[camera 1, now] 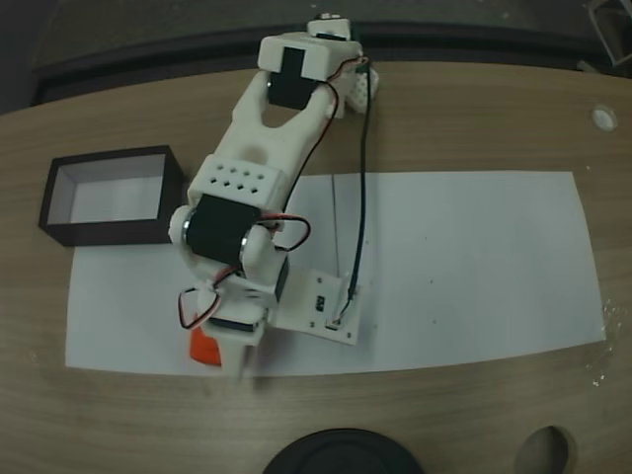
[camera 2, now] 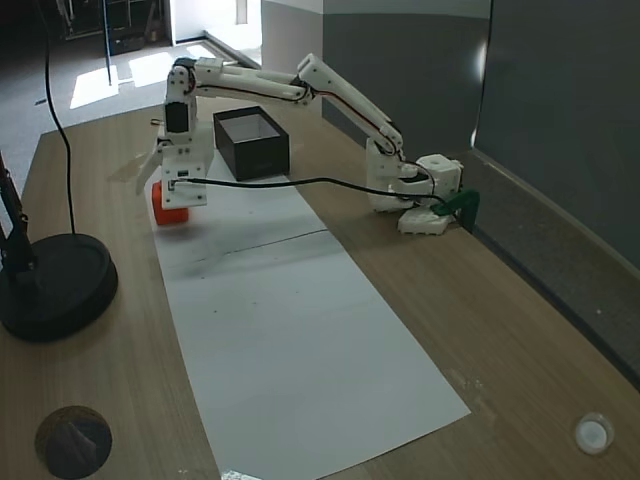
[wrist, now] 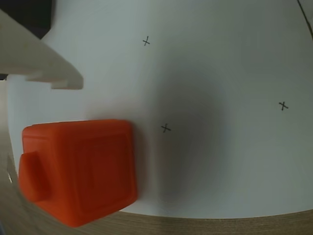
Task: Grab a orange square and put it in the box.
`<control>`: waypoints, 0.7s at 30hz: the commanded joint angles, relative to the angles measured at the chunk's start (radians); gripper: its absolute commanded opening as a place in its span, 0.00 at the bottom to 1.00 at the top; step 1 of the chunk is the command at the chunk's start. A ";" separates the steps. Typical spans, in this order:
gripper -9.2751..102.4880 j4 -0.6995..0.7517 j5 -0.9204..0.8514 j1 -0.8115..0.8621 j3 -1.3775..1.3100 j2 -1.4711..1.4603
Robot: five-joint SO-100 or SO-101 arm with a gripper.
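— Orange square (wrist: 78,171): where does it lie?
— On the white paper sheet (camera 1: 474,267), at the sheet's corner nearest the wooden table's (camera 1: 474,425) front edge in a fixed view; its red side (camera 1: 204,346) shows just below the arm's wrist.
— And the gripper (camera 1: 232,360)?
— It hangs right over the block. In the wrist view one pale finger (wrist: 39,58) juts in from the upper left, above the block and not touching it. I cannot tell how far the jaws are spread.
— Does it hold anything?
— Nothing seen between the fingers; the block sits on the paper.
— The box (camera 1: 111,197)?
— On the sheet's far left corner, well apart from the block.
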 commanded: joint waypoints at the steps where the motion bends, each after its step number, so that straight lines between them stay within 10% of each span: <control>1: 0.44 -0.002 -0.002 0.011 -0.126 -0.012; 14: 0.42 -0.014 -0.091 0.084 -0.284 -0.186; 21: 0.12 -0.011 -0.098 0.091 -0.284 -0.218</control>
